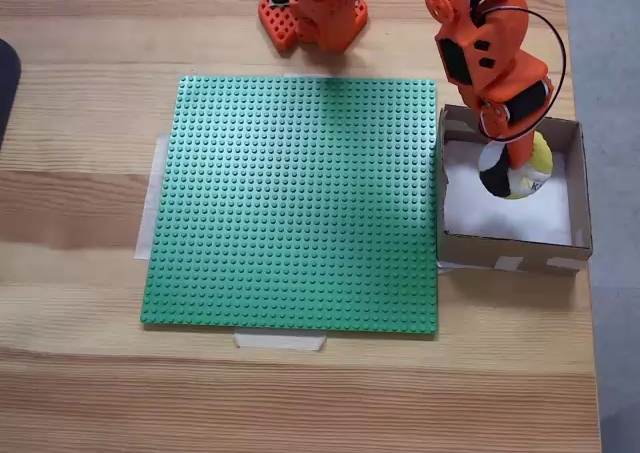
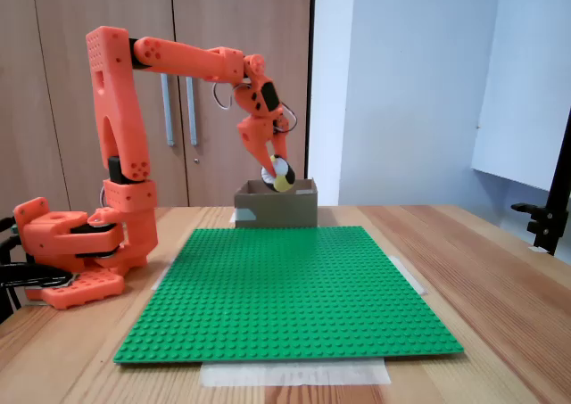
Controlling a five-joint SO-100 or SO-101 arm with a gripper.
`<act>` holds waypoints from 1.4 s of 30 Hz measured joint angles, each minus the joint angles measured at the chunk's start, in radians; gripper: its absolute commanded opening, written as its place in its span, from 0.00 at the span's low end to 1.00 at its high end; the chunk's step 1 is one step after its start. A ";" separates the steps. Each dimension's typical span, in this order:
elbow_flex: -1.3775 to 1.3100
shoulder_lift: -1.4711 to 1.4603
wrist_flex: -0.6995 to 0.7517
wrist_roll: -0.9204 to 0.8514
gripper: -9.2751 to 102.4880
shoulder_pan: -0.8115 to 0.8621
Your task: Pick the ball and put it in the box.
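The ball [image 1: 527,176] [image 2: 284,176], patched white, black and yellow, hangs just above the brown cardboard box [image 1: 510,247] [image 2: 277,209]. My orange gripper [image 1: 512,173] [image 2: 277,170] is shut on the ball and reaches down over the box's white floor. In a fixed view from the side, the ball sits slightly above the box's top rim. The box stands at the right edge of the green studded baseplate [image 1: 295,203] [image 2: 290,284].
The arm's orange base [image 1: 315,13] [image 2: 76,252] stands at the table's far side in a fixed view from above. White tape strips [image 1: 280,340] hold the baseplate to the wooden table. A dark object [image 1: 5,83] lies at the left table edge.
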 measured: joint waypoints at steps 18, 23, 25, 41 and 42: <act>-0.002 0.029 -0.014 0.011 0.23 -0.017; 0.046 0.137 -0.018 -0.020 0.16 0.020; 0.078 0.176 -0.025 -0.034 0.14 0.040; 0.362 0.583 -0.044 -0.100 0.08 0.190; 0.380 0.611 -0.044 -0.100 0.08 0.206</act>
